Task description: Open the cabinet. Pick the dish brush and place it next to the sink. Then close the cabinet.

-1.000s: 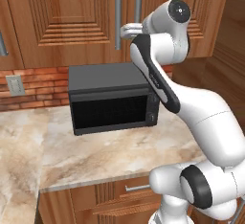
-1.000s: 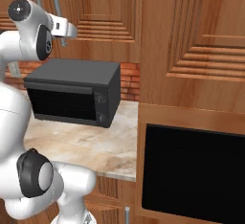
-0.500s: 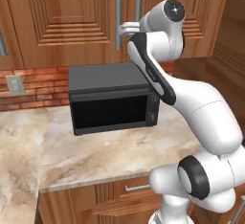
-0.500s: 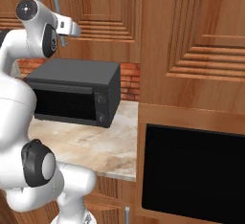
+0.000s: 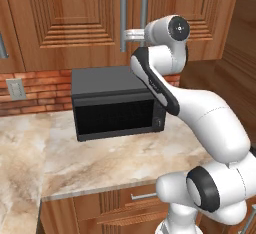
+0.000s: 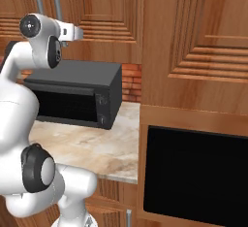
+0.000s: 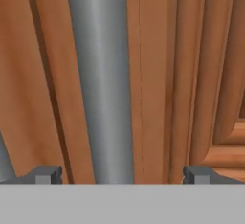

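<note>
Gripper [image 7: 122,175] fingers are standing wide apart, and nothing is being held between them. In the hand view, one dark finger tip [image 7: 47,174] is sitting at the lower left and the other at the lower right. A fat silver bar handle [image 7: 101,74] is running up between the two tips, closer to the left one. The tips are not touching the bar. Brown wood with stepped ridges is filling the space behind the handle.

From the left base view, the white arm [image 5: 200,113] is reaching up from the lower right, and its hand is pointing at the cabinet [image 5: 75,18]. The hand is sitting right by the two long silver handles in the middle of the cabinet, near their lower ends. Both cabinet doors are looking shut and flat. The seam between them is running straight down between the two handles.

A black microwave [image 5: 117,103] is sitting on the stone counter [image 5: 100,163] just under the cabinet. Red bricks [image 5: 40,85] are showing on the wall behind it, with a pale wall socket [image 5: 16,89] to the left.

From the right base view, a big dark oven door [image 6: 193,172] is sitting in a tall wooden unit on the right.
</note>
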